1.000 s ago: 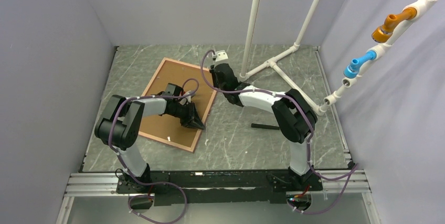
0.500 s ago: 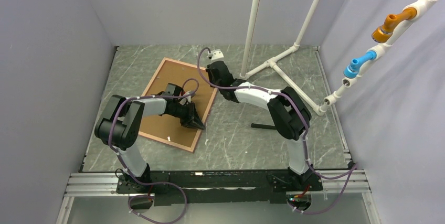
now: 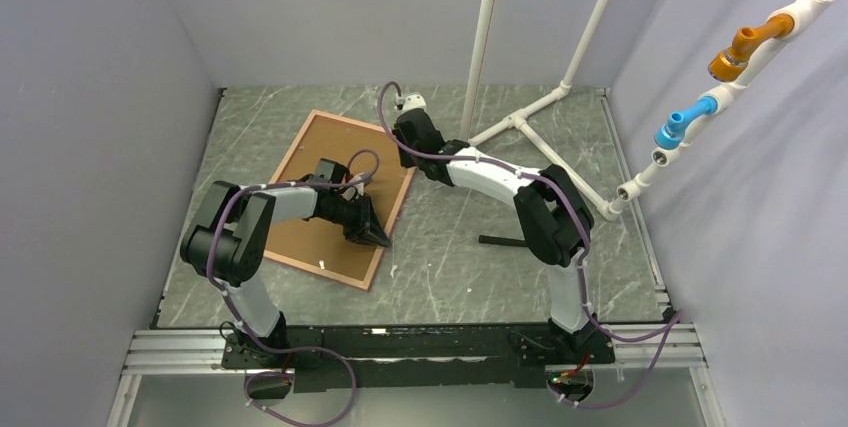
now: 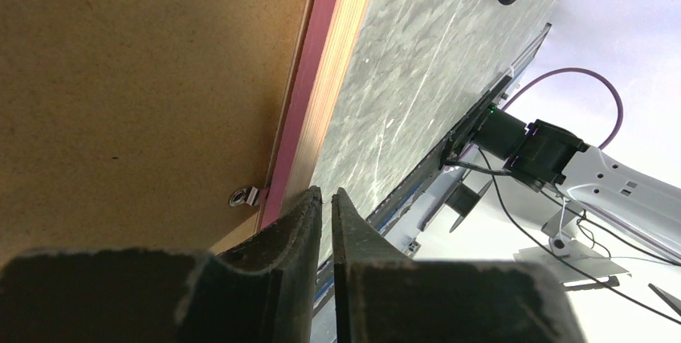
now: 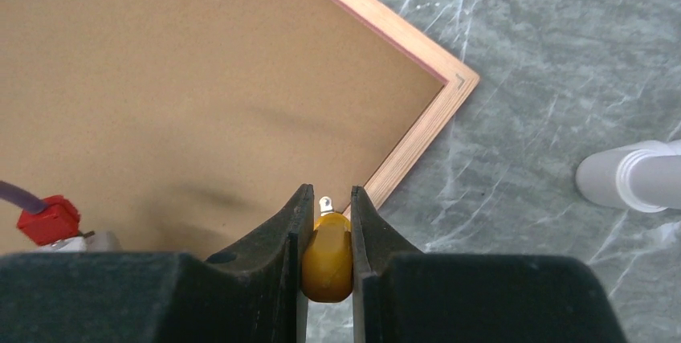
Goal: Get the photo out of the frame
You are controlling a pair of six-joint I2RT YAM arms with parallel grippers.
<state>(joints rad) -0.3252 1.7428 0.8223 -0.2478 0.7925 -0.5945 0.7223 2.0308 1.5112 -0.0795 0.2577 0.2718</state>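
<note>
Pink thin rectangular frame (image 5: 417,138) has its long edge just ahead of the right tool (image 5: 328,198), clamped on a yellow rounded handle (image 5: 327,259); the closed, empty left tool (image 4: 325,194) is beside that edge.

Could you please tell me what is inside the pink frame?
A brown backing board fills the frame; whatever lies beneath it, the photo included, is covered.

One frame (image 5: 417,144); one backing board (image 3: 325,147); one black tool (image 3: 505,241); one yellow tool (image 5: 327,251)
</note>
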